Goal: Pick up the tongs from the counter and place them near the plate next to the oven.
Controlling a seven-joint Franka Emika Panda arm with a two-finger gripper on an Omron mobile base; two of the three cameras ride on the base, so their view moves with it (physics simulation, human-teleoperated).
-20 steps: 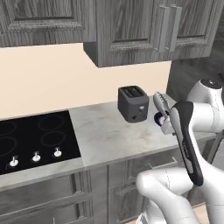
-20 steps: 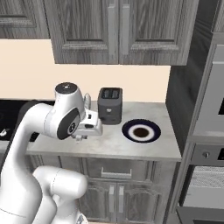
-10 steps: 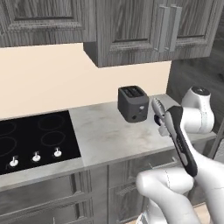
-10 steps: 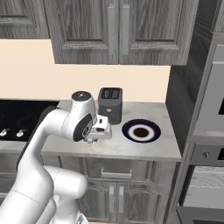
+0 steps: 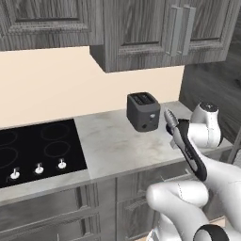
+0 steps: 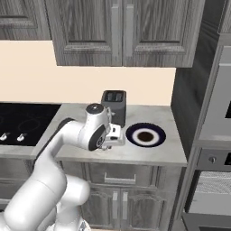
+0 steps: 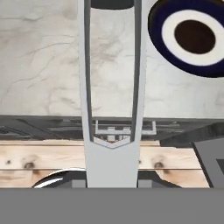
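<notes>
My gripper (image 6: 114,137) is shut on the tongs (image 7: 112,87), whose two long grey arms run up the middle of the hand view over the marbled counter (image 7: 39,65). The hand hovers above the counter's front edge. The plate (image 7: 192,37), dark blue rim, white ring and dark centre, lies just right of the tongs' far end. From the left base view the tongs (image 5: 170,118) stick up out of the gripper (image 5: 178,134). In the right base view the plate (image 6: 145,135) sits on the counter close to the right of my hand.
A dark toaster (image 6: 113,102) stands at the back of the counter behind my hand. The black cooktop (image 5: 37,146) with knobs lies to the left. The oven column (image 6: 216,135) rises right of the counter end. Dark cabinets hang overhead.
My arm has carried the tongs to the right along the counter's front, closer to the plate. The grip stays shut.
</notes>
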